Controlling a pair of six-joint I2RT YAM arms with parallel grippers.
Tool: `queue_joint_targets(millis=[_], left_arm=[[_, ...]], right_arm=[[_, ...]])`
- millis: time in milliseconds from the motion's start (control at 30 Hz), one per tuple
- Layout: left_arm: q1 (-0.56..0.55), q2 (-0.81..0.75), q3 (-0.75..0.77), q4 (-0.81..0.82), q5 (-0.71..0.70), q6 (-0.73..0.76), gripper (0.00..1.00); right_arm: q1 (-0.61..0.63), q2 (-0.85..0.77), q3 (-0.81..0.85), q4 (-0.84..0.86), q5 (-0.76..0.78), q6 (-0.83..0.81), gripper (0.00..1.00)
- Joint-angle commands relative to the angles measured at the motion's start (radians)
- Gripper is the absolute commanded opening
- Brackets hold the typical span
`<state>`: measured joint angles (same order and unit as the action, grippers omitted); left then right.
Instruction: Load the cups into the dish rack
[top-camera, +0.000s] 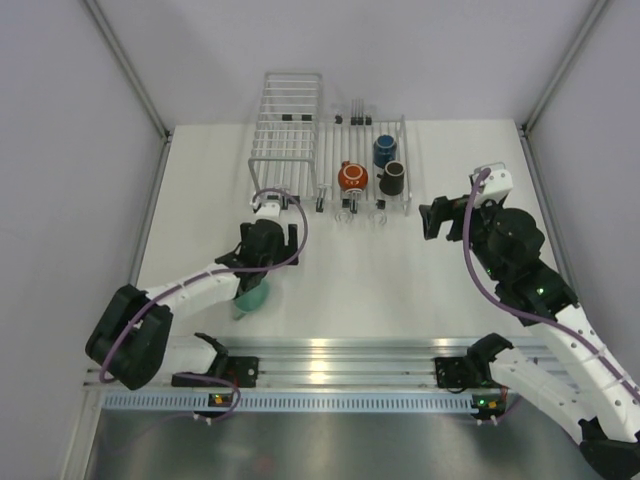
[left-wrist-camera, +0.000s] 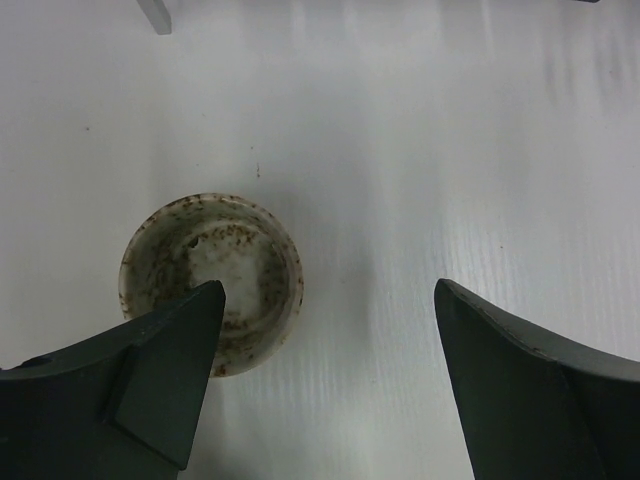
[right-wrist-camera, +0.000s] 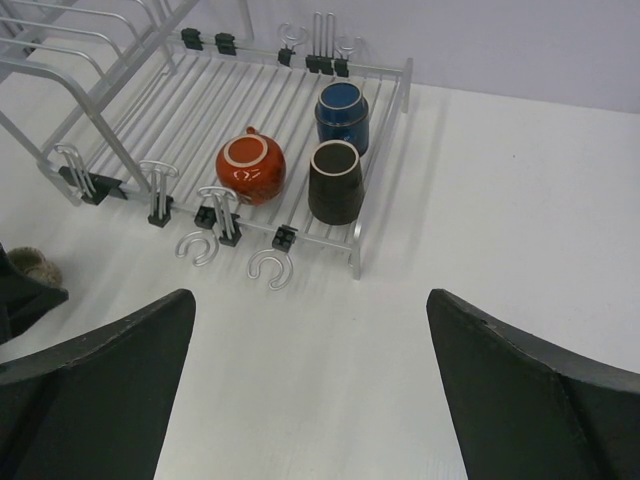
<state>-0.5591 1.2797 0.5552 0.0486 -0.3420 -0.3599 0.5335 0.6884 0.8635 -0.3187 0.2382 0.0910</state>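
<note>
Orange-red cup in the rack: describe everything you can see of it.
The orange-red cup is round-bellied and glossy, ceramic by its look. It seems to sit upside down, since a pale ring with an orange centre faces up, and a small nub, probably its handle, points to the far side. It rests on the bars of the dish rack, near the front rim, a small gap left of the dark cup. Nothing grips it.
</note>
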Motion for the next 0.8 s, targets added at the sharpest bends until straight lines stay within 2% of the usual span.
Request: queue_joint_targets(millis=[0, 133, 267, 300, 333, 533, 600, 700, 767], left_arm=[[0.002, 0.035, 0.011, 0.096, 0.035, 0.006, 0.90], [0.002, 0.073, 0.028, 0.103, 0.040, 0.006, 0.84], [0.002, 0.112, 0.045, 0.094, 0.020, 0.006, 0.70], [0.002, 0.118, 0.048, 0.086, 0.015, 0.006, 0.62], [0.002, 0.122, 0.051, 0.082, 0.011, 0.006, 0.57], [0.002, 0.176, 0.078, 0.047, -0.017, -0.002, 0.39], [0.002, 0.193, 0.081, 0.046, -0.020, -0.005, 0.36], [0.002, 0.208, 0.084, 0.045, -0.034, -0.013, 0.26], [0.002, 0.217, 0.087, 0.040, -0.034, -0.022, 0.15]], right_arm=[[-0.006, -0.007, 0.008, 0.021, 0.021, 0.013, 1.00], [-0.006, -0.012, 0.008, 0.023, 0.021, 0.010, 0.99], [-0.006, -0.013, 0.005, 0.023, 0.024, 0.010, 0.99], [-0.006, -0.015, 0.003, 0.026, 0.026, 0.009, 0.99], [-0.006, -0.018, 0.000, 0.027, 0.027, 0.009, 0.99], [-0.006, -0.015, -0.008, 0.029, 0.026, 0.009, 0.99], [-0.006, -0.017, -0.008, 0.027, 0.024, 0.012, 0.99], [-0.006, -0.023, -0.011, 0.027, 0.024, 0.012, 0.99], [-0.006, -0.021, -0.012, 0.026, 0.027, 0.010, 0.99]])
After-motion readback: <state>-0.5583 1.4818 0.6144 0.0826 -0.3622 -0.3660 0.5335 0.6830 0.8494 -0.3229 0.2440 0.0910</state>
